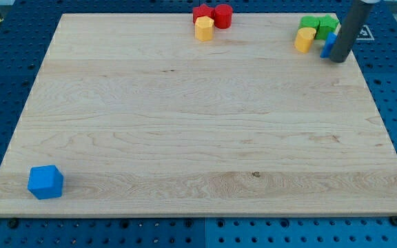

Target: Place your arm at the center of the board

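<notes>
Dark and straight, my tip (338, 60) sits near the top right corner of the wooden board (198, 138), which is well apart from the centre you want. It is a plain rod with nothing to spread or pinch, so it holds nothing and only rests at table height. The centre itself is bare wood, down and toward the view's left from where the tip stands.

Just beside the tip, on its left, a small blue block (329, 45) shows only as a sliver, partly hidden by the rod; you cannot tell its shape, or whether the two touch. Next to that are a yellow block (304, 39) and two green blocks (318, 25), bunched together.

The main risk, as I judge it, is the first stretch of travel. If you head straight left before pulling down, the rod could drag the blue block into the yellow one and scatter that cluster. Steer down first, then across.

Farther off, two red blocks (213, 14) and another yellow block (204, 28) sit at the top edge, out of the diagonal path. A blue cube (45, 182) lies in the bottom left corner, well apart. The tip is close to the right edge, so avoid drifting rightward; the whole middle is open.
</notes>
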`<control>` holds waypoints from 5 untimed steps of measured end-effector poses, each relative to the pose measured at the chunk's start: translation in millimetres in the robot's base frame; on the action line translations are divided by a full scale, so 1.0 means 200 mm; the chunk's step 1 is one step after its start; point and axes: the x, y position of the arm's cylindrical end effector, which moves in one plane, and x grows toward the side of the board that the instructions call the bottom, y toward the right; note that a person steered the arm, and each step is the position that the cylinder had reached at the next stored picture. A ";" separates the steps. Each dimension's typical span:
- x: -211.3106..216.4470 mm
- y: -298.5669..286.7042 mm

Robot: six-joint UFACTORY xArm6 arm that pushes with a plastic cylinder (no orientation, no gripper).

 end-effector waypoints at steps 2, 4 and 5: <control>-0.06 -0.02; 0.39 -0.29; 0.39 -0.34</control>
